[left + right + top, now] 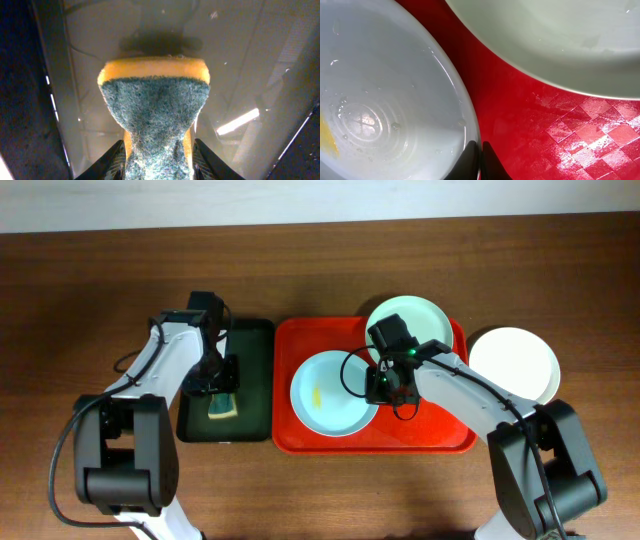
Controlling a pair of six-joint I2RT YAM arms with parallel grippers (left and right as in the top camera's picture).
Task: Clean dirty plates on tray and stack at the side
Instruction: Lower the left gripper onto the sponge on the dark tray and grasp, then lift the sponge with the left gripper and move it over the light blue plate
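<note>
The red tray (420,435) holds a pale blue plate (325,395) with a yellow smear and, at its far right, a mint plate (415,320). A white plate (515,360) lies on the table right of the tray. My right gripper (380,388) is shut on the smeared plate's right rim; in the right wrist view its fingers (480,161) pinch that plate (385,100) over the tray (520,125), with the mint plate (545,40) beyond. My left gripper (222,392) is closing on a yellow-and-green sponge (155,100).
A narrow dark green tray (255,370) lies left of the red tray, under the left gripper and sponge (222,410). Its wet floor (240,60) fills the left wrist view. The table's far edge runs along the top of the overhead view.
</note>
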